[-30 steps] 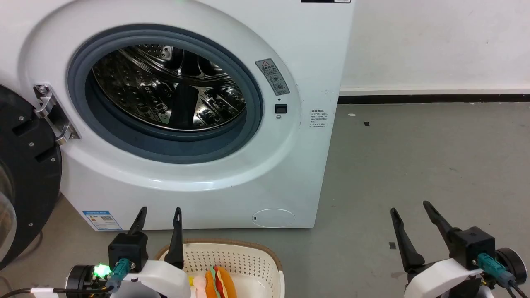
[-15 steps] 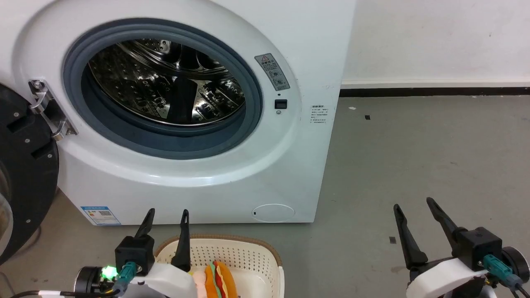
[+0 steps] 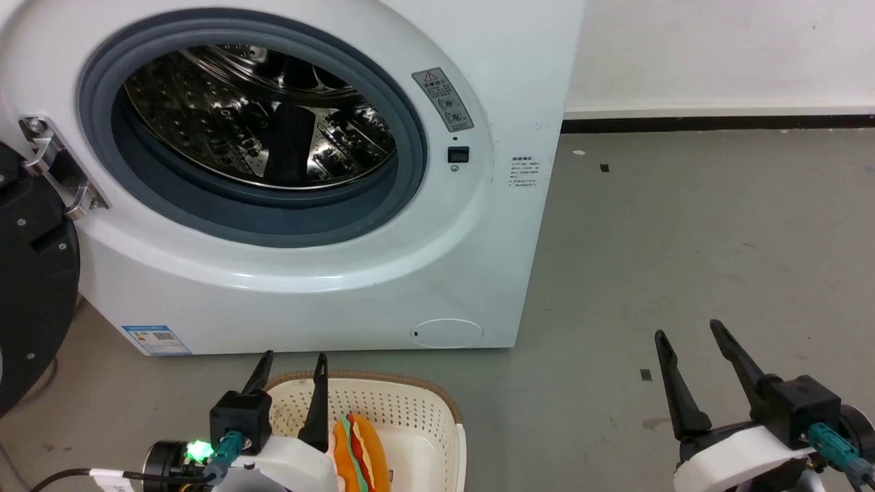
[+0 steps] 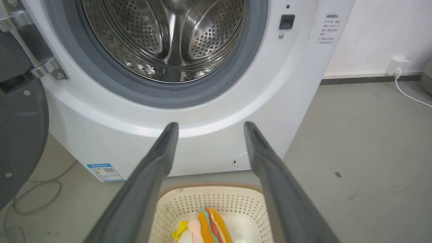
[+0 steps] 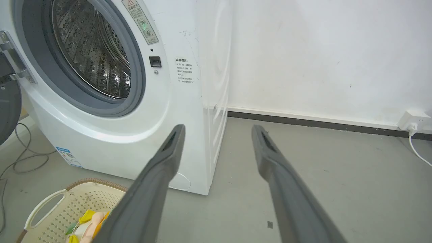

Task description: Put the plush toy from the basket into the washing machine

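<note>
While left hand, right hand gape empty, plush toy in basket: orange burger, pink figure.

We find the head view looking forward and down, near the washing machine. Both wrist views face it from lower; all three share its porthole and the basket.

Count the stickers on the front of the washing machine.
3: a grey warning sticker beside the porthole, a white text sticker near the right edge, a blue sticker at the lower left. The top of the washing machine is cut off; more may be hidden.
</note>
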Motion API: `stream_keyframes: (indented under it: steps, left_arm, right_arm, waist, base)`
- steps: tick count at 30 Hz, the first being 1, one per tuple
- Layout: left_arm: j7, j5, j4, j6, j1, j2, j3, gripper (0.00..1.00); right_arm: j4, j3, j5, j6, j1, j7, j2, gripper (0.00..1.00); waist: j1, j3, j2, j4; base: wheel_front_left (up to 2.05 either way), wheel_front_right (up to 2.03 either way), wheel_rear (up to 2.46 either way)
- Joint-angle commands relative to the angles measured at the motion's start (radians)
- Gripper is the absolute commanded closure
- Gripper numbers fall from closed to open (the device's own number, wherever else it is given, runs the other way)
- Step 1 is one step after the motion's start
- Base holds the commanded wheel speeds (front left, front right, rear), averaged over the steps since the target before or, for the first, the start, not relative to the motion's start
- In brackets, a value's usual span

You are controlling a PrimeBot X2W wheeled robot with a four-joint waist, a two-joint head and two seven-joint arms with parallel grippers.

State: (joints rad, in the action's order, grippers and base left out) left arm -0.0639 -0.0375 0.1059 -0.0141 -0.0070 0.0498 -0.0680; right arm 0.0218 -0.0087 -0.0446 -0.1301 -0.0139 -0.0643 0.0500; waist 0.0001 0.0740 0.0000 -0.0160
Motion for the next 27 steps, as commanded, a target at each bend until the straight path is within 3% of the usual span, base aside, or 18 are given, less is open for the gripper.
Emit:
stream_keyframes:
  steps: [1,16,27]
  left_arm:
    - [-0.011,-0.004,0.018,0.004,-0.02,0.0,-0.008,0.0]
    - [-0.04,-0.01,0.165,0.022,-0.087,0.003,-0.04,0.0]
    - [-0.065,-0.023,0.346,0.039,-0.169,0.019,-0.066,0.0]
  right_arm:
    - [0.008,-0.003,-0.012,0.0,0.016,-0.011,0.0,0.0]
    - [0.018,-0.002,-0.028,0.0,0.033,-0.041,0.0,0.0]
    - [0.031,0.004,-0.047,0.0,0.05,-0.066,0.0,0.0]
  waist:
    - [-0.0001,0.009,0.0,-0.002]
    - [-0.0001,0.081,0.0,-0.013]
    - [-0.0001,0.156,0.0,-0.029]
  base:
    - [0.0,0.0,0.0]
    - [0.0,0.0,0.0]
    - [0.0,0.0,0.0]
